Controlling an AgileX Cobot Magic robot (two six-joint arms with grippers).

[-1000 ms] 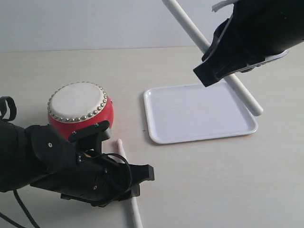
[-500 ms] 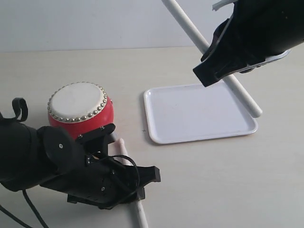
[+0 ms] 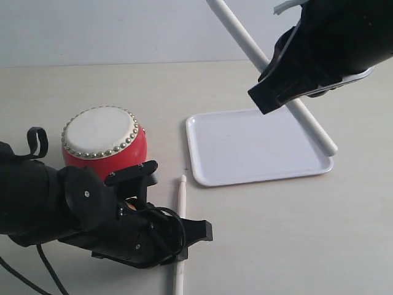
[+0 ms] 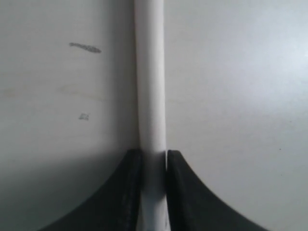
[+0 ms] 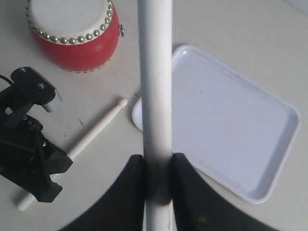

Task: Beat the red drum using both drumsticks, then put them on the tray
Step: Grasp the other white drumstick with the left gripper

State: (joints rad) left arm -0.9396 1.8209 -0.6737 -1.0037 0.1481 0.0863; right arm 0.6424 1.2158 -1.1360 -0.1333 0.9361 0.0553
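Observation:
The red drum (image 3: 101, 138) stands on the table left of the white tray (image 3: 258, 146). One drumstick (image 3: 181, 195) lies on the table between them, its tip toward the tray's near-left corner. My left gripper (image 3: 182, 238) is low over it. In the left wrist view the jaws (image 4: 154, 160) are closed round that drumstick (image 4: 150, 86). My right gripper (image 3: 275, 87) hangs above the tray's far side, shut on the other drumstick (image 3: 242, 35). This stick slants down to the tray's right rim. The right wrist view shows it clamped (image 5: 158, 163).
The pale table surface (image 3: 288, 233) extends in front of and to the right of the tray. From the right wrist view the left arm's black body (image 5: 26, 154) sits near the drum (image 5: 77, 41) and the tray (image 5: 231, 120).
My left gripper has closed from partly open onto the lying drumstick and shifted right. The stick swung so that its tip now points toward the tray. The right arm has not moved.

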